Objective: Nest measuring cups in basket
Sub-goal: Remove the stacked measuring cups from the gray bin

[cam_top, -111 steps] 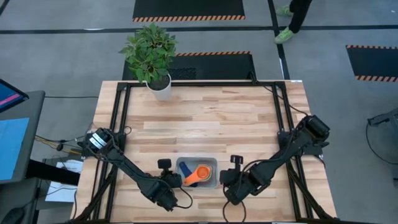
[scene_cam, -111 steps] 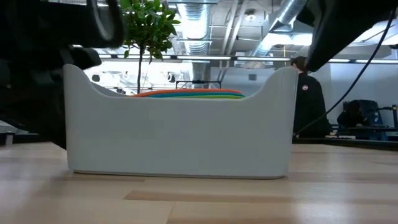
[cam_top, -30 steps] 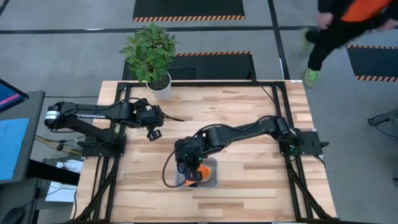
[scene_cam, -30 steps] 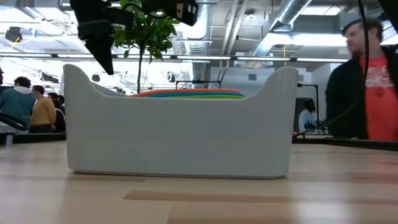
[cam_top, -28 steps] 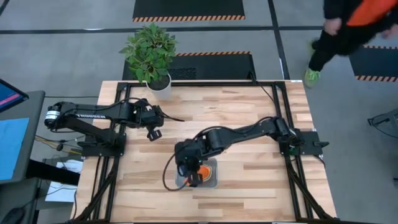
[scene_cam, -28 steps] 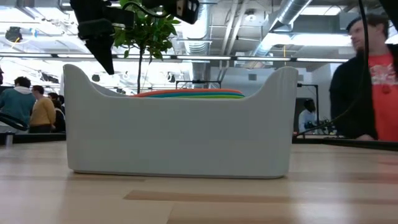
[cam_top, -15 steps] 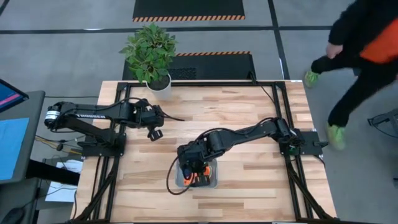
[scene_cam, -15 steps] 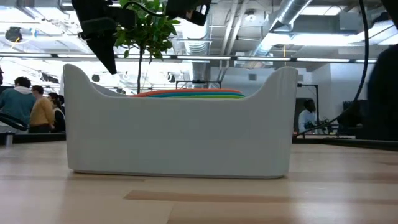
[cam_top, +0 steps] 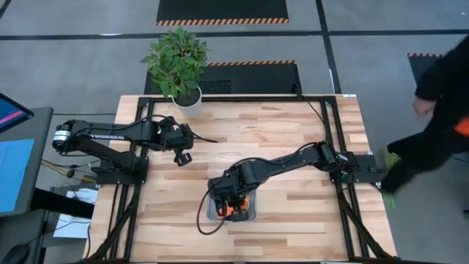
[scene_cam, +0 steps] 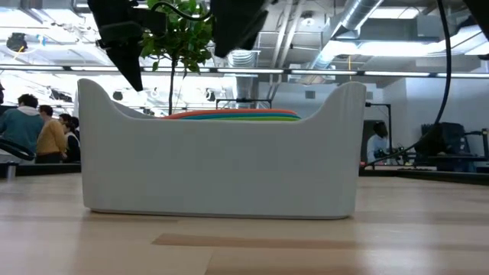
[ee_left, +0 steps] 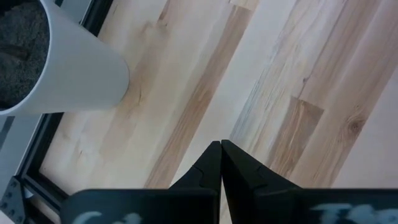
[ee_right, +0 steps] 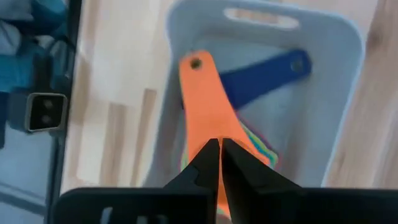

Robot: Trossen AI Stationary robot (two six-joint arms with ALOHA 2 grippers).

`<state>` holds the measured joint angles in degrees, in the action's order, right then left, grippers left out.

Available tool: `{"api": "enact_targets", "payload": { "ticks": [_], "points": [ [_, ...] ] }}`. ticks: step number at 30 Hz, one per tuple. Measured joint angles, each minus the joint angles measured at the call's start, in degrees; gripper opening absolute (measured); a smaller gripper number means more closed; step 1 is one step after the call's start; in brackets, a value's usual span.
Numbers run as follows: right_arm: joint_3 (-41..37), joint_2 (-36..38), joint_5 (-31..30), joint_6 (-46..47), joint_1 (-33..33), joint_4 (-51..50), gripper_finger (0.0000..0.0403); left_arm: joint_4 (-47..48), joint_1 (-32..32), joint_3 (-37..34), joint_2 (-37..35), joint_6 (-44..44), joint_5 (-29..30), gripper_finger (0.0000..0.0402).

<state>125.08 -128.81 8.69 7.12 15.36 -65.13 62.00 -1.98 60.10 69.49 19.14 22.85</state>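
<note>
The pale grey-blue basket point(cam_top: 251, 215) point(scene_cam: 218, 153) stands near the table's front edge, at the middle. Measuring cups lie nested inside it. An orange cup is on top, its flat handle point(ee_right: 202, 93) pointing at one short wall. A dark blue handle point(ee_right: 267, 74) fans out beside it. Coloured rims point(scene_cam: 229, 114) show just above the basket's dipped wall. My right gripper point(cam_top: 233, 205) point(ee_right: 219, 142) hangs over the basket, pointing steeply down, fingers slightly open above the orange handle. My left gripper point(cam_top: 183, 157) point(ee_left: 220, 144) waits shut over bare wood at the far left. My right gripper's slightly open fingers point(ee_right: 208, 162) point down over the orange cup's handle point(ee_right: 214, 127), near where it joins the bowl. Whether they touch it I cannot tell, since the fingers themselves cover the spot.
A leafy plant in a white pot point(cam_top: 187, 99) point(ee_left: 56, 68) stands at the table's far left edge, close to my left gripper. A person point(cam_top: 440, 110) moves on the floor past the table's right side. People point(scene_cam: 38, 126) sit in the room behind.
My right gripper has come up and to the left, settling over the basket and tipping more steeply downward. The cups and the basket have stayed where they were. The person beyond the table's right side has walked on.
</note>
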Motion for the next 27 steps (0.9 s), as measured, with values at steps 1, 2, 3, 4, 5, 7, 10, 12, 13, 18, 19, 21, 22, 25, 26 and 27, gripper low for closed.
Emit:
{"api": "enact_targets", "payload": {
  "ticks": [1, 2, 3, 4, 5, 7, 10, 12, 13, 18, 19, 21, 22, 25, 26, 27],
  "points": [
    [0.1, 0.0, 0.0, -0.1, 0.0, 0.3, 0.0050, 0.0, 0.0, 0.0, 0.0, 0.0, 0.0, 0.0000],
    [0.1, 0.0, 0.0, -0.2, 0.0, 0.2, 0.0055, 0.0, 0.0, 0.0, 0.0, 0.0, 0.0, 0.0000],
    [0.1, 0.0, 0.0, -0.7, 0.0, 0.0, 0.0059, 0.0, 0.0, 0.0, 0.0, 0.0, 0.0, 0.0000],
    [0.1, 0.0, 0.1, -1.4, 0.0, -0.3, 0.0064, 0.0, 0.0, 0.0, 0.0, 0.0, 0.0, 0.0000],
    [0.1, 0.0, 0.0, -2.5, -0.1, -0.7, 0.0070, 0.0, 0.0, 0.0, 0.0, 0.0, 0.0, 0.0000],
    [0.1, 0.0, 0.1, -5.0, 0.0, -2.0, 0.0083, 0.0, 0.0, 0.0, 0.0, 0.0, 0.0, 0.0000],
    [0.1, 0.0, -1.2, -7.5, 0.3, -3.1, 0.0103, 0.0, 0.0, 0.0, 0.0, 0.0, 0.0, 0.0000],
    [0.1, 0.0, -2.3, -7.8, 0.4, -2.7, 0.0116, 0.0, 0.0, 0.0, 0.0, 0.0, 0.0, 0.0000],
    [0.1, 0.0, -2.4, -7.9, 0.4, -2.6, 0.0123, 0.0, 0.0, 0.0, 0.0, 0.0, 0.0, 0.0000],
    [0.1, 0.0, -2.8, -11.2, 0.2, -2.6, 0.0155, 0.0, 0.0, 0.0, 0.0, 0.0, 0.0, 0.0000],
    [0.1, 0.0, -2.8, -11.8, 0.2, -2.6, 0.0161, 0.0, 0.0, 0.0, 0.0, 0.0, 0.0, 0.0000],
    [0.1, 0.0, -2.8, -12.2, 0.2, -2.6, 0.0171, 0.0, 0.0, 0.0, 0.0, 0.0, 0.0, 0.0000],
    [0.1, 0.0, -2.8, -12.1, 0.2, -2.6, 0.0176, 0.0, 0.0, 0.0, 0.0, 0.0, 0.0, 0.0000],
    [0.1, 0.0, -2.8, -12.1, -0.1, -2.6, 0.0188, 0.0, 0.0, 0.0, 0.0, 0.7, 0.0, 0.0000],
    [0.1, 0.0, -2.8, -12.1, -0.2, -2.5, 0.0191, 0.0, 0.0, 0.0, 0.0, 1.2, 0.0, 0.0000],
    [0.1, 0.0, -2.8, -12.1, -0.2, -2.5, 0.0193, 0.0, 0.0, 0.0, 0.0, 1.4, 0.0, 0.0000]
  ]
}}
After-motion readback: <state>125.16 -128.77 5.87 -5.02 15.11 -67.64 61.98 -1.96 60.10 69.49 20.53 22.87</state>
